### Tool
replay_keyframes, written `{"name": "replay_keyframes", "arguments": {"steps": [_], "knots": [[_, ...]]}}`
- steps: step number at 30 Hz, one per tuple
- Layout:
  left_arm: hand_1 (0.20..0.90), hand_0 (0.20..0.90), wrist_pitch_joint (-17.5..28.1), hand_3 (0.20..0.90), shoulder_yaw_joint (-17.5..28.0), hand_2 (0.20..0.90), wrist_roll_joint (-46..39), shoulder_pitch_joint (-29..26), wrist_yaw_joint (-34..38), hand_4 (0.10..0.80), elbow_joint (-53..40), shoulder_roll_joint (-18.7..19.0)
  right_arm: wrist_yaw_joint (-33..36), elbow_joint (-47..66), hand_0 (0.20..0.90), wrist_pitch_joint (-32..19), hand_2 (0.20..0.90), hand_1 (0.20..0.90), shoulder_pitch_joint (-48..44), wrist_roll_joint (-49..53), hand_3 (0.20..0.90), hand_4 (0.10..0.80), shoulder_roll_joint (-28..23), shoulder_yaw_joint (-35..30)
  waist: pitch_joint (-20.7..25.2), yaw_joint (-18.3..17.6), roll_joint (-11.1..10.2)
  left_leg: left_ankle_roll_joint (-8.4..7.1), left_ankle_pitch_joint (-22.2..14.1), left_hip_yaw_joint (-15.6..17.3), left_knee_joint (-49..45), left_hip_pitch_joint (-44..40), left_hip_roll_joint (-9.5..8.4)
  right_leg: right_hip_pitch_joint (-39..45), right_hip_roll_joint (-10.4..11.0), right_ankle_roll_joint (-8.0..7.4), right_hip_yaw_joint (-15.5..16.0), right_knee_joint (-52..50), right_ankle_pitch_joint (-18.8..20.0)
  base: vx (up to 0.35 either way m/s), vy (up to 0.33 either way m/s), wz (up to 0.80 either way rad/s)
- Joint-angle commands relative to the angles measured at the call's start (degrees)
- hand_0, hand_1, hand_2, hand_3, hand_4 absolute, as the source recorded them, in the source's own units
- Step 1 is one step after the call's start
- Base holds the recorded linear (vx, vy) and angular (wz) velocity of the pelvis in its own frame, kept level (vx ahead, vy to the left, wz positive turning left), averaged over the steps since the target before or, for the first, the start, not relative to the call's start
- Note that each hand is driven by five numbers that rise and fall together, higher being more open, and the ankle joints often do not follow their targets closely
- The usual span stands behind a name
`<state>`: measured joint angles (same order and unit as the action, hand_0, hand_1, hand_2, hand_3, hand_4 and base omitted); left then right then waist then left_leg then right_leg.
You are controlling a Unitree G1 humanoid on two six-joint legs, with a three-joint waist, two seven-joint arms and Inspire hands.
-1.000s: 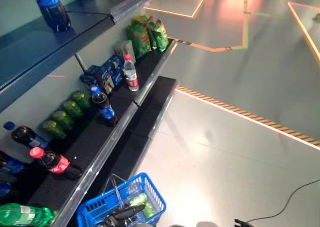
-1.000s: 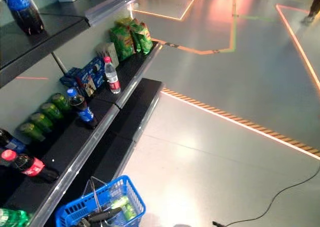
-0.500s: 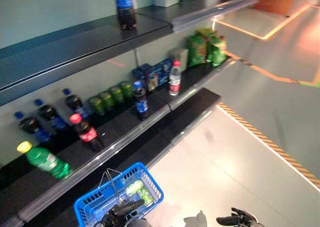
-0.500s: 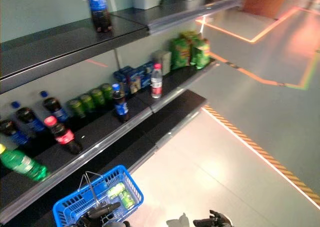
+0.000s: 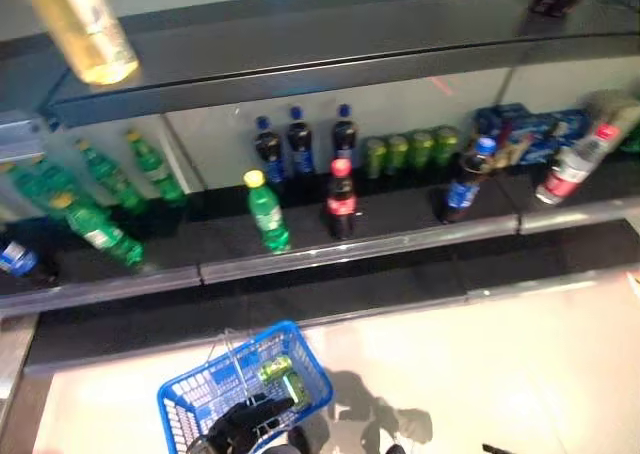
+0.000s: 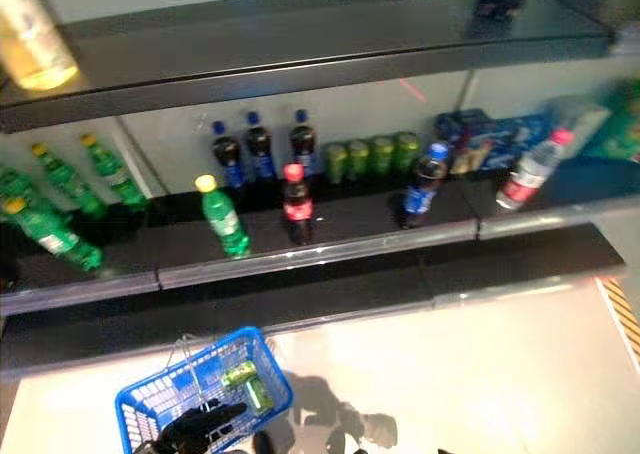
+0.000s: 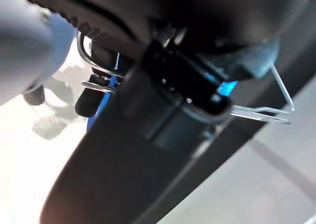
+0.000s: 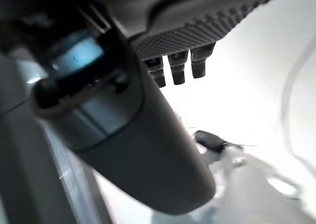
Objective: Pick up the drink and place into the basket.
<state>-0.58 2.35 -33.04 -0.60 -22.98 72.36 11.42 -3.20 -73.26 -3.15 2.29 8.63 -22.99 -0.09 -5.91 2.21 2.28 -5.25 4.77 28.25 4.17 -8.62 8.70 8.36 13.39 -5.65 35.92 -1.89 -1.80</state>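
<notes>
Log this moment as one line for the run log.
left hand: shut on blue basket handle | basket: two green cans | right hand: empty, fingers straight | shelf drinks: untouched

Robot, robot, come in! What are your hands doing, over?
Left hand shut on the blue basket's handle. Right hand empty. Drinks on the shelf, none grabbed. Cans in basket.

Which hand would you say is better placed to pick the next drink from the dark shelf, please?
The right hand, probably. The left hand is curled around the wire handle of the blue plastic basket, so it is occupied. The right hand holds nothing, its fingers relaxed, leaving it free to reach the red-capped cola bottle.
</notes>
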Motion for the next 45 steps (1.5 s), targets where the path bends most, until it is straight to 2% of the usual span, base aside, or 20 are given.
{"name": "replay_keyframes", "arguments": {"steps": [1, 2, 8, 10, 12, 13, 14, 16, 19, 20, 23, 25, 28, 32, 35, 38, 40, 41, 44, 45], "knots": [[0.300, 0.300, 3.73, 0.200, 0.17, 0.300, -2.62, -0.75, -3.88, 0.100, -3.75, 4.58, 0.41, -2.94, 0.900, -0.84, 0.900, 0.900, -3.94, 0.14, 0.900, 0.800, 3.03, -0.09, 0.94, 2.12, -1.07, -1.91, -3.59, -1.73, -0.95, -1.38, 0.32, -4.42, 2.06, -4.07, -2.06, 3.60, 10.01, -0.075, 0.227, 0.90], [0.300, 0.300, 3.72, 0.200, 0.15, 0.300, -2.58, -0.76, -3.82, 0.100, -3.71, 4.59, 0.53, -2.92, 0.900, -0.73, 0.900, 0.900, -3.96, 0.37, 0.900, 0.800, 3.07, -0.09, 0.95, 2.13, -1.05, -1.80, -3.64, -1.87, -0.85, -1.39, 0.14, -4.37, 2.24, -4.23, -2.04, 3.49, 10.11, -0.086, 0.328, 0.55], [0.300, 0.300, 2.64, 0.200, 0.18, 0.300, -2.70, -0.98, -3.77, 0.100, -3.38, 6.26, 0.95, -2.32, 0.900, -1.00, 0.900, 0.900, -2.35, 0.06, 0.900, 0.800, 4.56, -0.87, 1.07, 2.67, -1.69, 2.53, -7.48, -4.84, 0.43, -1.02, -6.38, -6.52, 8.53, -7.32, -3.29, -0.68, 15.64, -0.050, 0.367, 0.46], [0.300, 0.300, 2.66, 0.200, -0.11, 0.300, -2.94, -1.03, -3.60, 0.100, -3.38, 6.54, 0.45, -2.19, 0.900, -0.93, 0.900, 0.900, -2.03, -0.86, 0.900, 0.800, 4.67, -1.16, 1.12, 2.15, -1.98, 3.53, -8.26, -5.78, 0.53, -0.89, -7.53, -7.71, 8.49, -7.35, -5.79, -1.08, 15.76, -0.008, 0.262, 0.29], [0.300, 0.300, 2.58, 0.200, -1.10, 0.300, -2.70, -1.61, -3.19, 0.100, -3.26, 6.84, 0.38, -2.44, 0.900, -1.31, 0.900, 0.900, -1.97, 0.47, 0.900, 0.800, 5.06, -0.74, 0.87, 0.97, -2.43, 4.89, -8.85, -8.21, 0.45, -0.47, -8.85, -9.70, 7.05, -6.75, -11.82, -3.32, 14.65, 0.029, 0.174, 0.38], [0.300, 0.300, 2.57, 0.200, -1.20, 0.300, -2.53, -1.67, -3.21, 0.100, -3.25, 6.86, 0.45, -2.45, 0.900, -1.31, 0.900, 0.900, -1.99, 0.79, 0.900, 0.800, 5.11, -0.71, 0.86, 0.88, -2.48, 5.00, -8.87, -8.45, 0.44, -0.40, -8.94, -9.90, 6.95, -6.70, -12.41, -3.74, 14.44, 0.058, 0.108, 0.89], [0.300, 0.300, 2.30, 0.200, -2.10, 0.300, -1.52, -2.20, -3.07, 0.100, -3.03, 7.00, 0.83, -2.36, 0.900, -1.02, 0.900, 0.900, -2.14, 2.46, 0.900, 0.800, 5.23, -0.61, 0.76, -0.07, -2.56, 5.81, -8.78, -10.42, 0.42, 0.11, -9.40, -10.64, 5.22, -5.96, -17.10, -6.59, 12.46, -0.014, 0.036, 0.93], [0.300, 0.300, 2.15, 0.200, -2.65, 0.300, -1.79, -2.37, -2.53, 0.100, -2.85, 7.00, 0.63, -2.10, 0.900, -0.87, 0.900, 0.900, -2.36, 2.62, 0.900, 0.800, 5.09, -0.47, 0.72, -0.73, -2.92, 6.46, -7.59, -11.90, 0.16, 1.24, -9.73, -11.36, 4.19, -4.64, -19.89, -7.52, 12.27, -0.006, -0.013, 0.77], [0.300, 0.300, 2.22, 0.200, -2.55, 0.300, -2.51, -2.27, -3.00, 0.100, -2.52, 7.01, 0.07, -2.61, 0.900, -1.00, 0.900, 0.900, -2.62, 1.78, 0.900, 0.800, 4.85, -0.50, 1.05, -1.09, -3.19, 6.19, -7.57, -13.51, 0.15, 1.26, -9.79, -11.20, 4.19, -4.75, -22.40, -3.88, 12.98, 0.081, -0.116, 0.27], [0.300, 0.300, 2.30, 0.200, -2.42, 0.300, -2.46, -2.28, -3.42, 0.100, -2.27, 7.08, 0.05, -3.03, 0.900, -0.91, 0.900, 0.900, -2.70, 1.53, 0.900, 0.800, 4.80, -0.74, 1.02, -1.24, -3.45, 5.78, -7.91, -13.82, 0.06, 0.96, -9.73, -11.45, 5.39, -5.34, -23.22, -0.85, 15.04, 0.133, -0.228, 0.03], [0.300, 0.300, 2.49, 0.200, -2.16, 0.300, -1.87, -2.14, -3.94, 0.100, -2.38, 7.59, 0.06, -3.73, 0.900, -0.73, 0.900, 0.900, -3.03, 1.83, 0.900, 0.800, 4.89, -1.03, 0.12, -1.34, -3.57, 5.15, -8.76, -12.72, -0.29, -0.02, -8.66, -12.85, 8.59, -6.91, -22.86, 0.19, 19.46, 0.116, -0.263, -0.02], [0.300, 0.300, 2.46, 0.200, -1.92, 0.300, -1.77, -2.13, -3.99, 0.100, -2.87, 8.04, -0.04, -3.58, 0.900, -0.62, 0.900, 0.900, -3.13, 1.98, 0.900, 0.800, 5.05, -0.95, -0.51, -1.40, -3.55, 5.06, -9.52, -11.05, -1.28, -0.50, -7.47, -13.41, 9.48, -7.28, -21.83, -1.43, 19.66, 0.043, -0.309, -0.03], [0.300, 0.300, 2.96, 0.200, -1.97, 0.300, -3.68, -2.63, -2.93, 0.100, -3.96, 8.28, -0.18, -3.55, 0.900, -0.29, 0.900, 0.900, -3.85, 1.16, 0.900, 0.800, 5.29, -0.56, -0.61, -1.51, -3.37, 4.27, -9.46, -8.86, -4.51, 0.98, -4.32, -12.30, 7.24, -6.00, -19.36, -1.04, 14.42, 0.035, -0.368, -0.11], [0.300, 0.300, 3.03, 0.200, -1.19, 0.300, -3.79, -2.20, -2.04, 0.100, -4.88, 8.09, -0.37, -3.45, 0.900, -0.47, 0.900, 0.900, -3.90, 0.79, 0.900, 0.800, 5.66, 0.11, -0.05, -1.79, -3.32, 2.64, -9.01, -10.36, -7.23, 1.45, -1.26, -10.55, 2.89, -4.76, -20.31, -0.34, 9.28, 0.130, -0.382, -0.14], [0.300, 0.300, 3.11, 0.200, -1.32, 0.300, -3.44, -1.27, -2.95, 0.100, -5.85, 7.11, -0.79, -1.99, 0.900, 0.78, 0.900, 0.900, -4.40, 1.34, 0.900, 0.800, 4.91, 1.12, -0.21, -1.47, -3.24, -0.03, -6.37, -12.61, -13.88, 4.28, 2.66, -8.05, -0.46, -1.73, -20.66, -0.57, 6.47, 0.129, -0.377, 0.22], [0.300, 0.300, 2.90, 0.200, -1.97, 0.300, -4.76, -0.27, -3.53, 0.100, -8.54, 5.48, -0.85, -0.78, 0.900, 0.85, 0.900, 0.900, -4.38, 0.58, 0.900, 0.800, 3.83, 1.56, -0.93, -1.00, -3.17, -0.76, -3.03, -15.48, -21.62, 8.44, 3.16, -6.47, -1.92, 0.43, -20.84, 0.74, 5.66, 0.034, -0.190, 0.12], [0.300, 0.300, 2.53, 0.200, -2.69, 0.300, -3.57, 0.06, -4.56, 0.100, -9.81, 4.42, 0.11, -0.78, 0.900, 0.65, 0.900, 0.900, -4.26, 1.75, 0.900, 0.800, 2.95, 0.99, -1.46, -0.81, -3.19, -0.77, -3.50, -14.37, -23.74, 9.62, 3.18, -5.16, -2.15, 1.03, -19.85, 2.36, 5.61, 0.002, -0.118, 0.03], [0.300, 0.300, 2.70, 0.200, -3.06, 0.300, -3.19, 0.15, -4.67, 0.100, -9.87, 4.09, 0.25, -0.84, 0.900, 0.57, 0.900, 0.900, -4.27, 2.04, 0.900, 0.800, 2.72, 0.72, -1.60, -0.65, -3.21, -0.35, -4.53, -14.64, -22.66, 9.61, 1.79, -4.97, -2.17, 0.86, -19.66, 2.89, 5.81, 0.022, -0.024, 0.13], [0.300, 0.300, 3.21, 0.200, -2.85, 0.300, -3.50, 0.85, -4.21, 0.100, -9.42, 3.57, -0.52, -1.14, 0.900, 0.30, 0.900, 0.900, -4.63, 0.56, 0.900, 0.800, 2.23, 0.52, -1.78, -0.05, -2.46, 1.55, -8.19, -17.79, -14.76, 8.00, -5.74, -4.91, -3.73, 0.22, -21.63, 4.49, 6.43, 0.080, 0.027, 0.08], [0.300, 0.300, 3.27, 0.200, -2.65, 0.300, -3.64, 0.97, -4.12, 0.100, -9.14, 3.61, -0.65, -1.30, 0.900, 0.24, 0.900, 0.900, -4.70, 0.29, 0.900, 0.800, 2.20, 0.69, -1.73, 0.11, -2.07, 1.79, -8.09, -18.95, -12.25, 7.45, -7.10, -4.90, -4.41, 0.12, -22.24, 4.80, 6.47, 0.112, 0.039, -0.02]]}}
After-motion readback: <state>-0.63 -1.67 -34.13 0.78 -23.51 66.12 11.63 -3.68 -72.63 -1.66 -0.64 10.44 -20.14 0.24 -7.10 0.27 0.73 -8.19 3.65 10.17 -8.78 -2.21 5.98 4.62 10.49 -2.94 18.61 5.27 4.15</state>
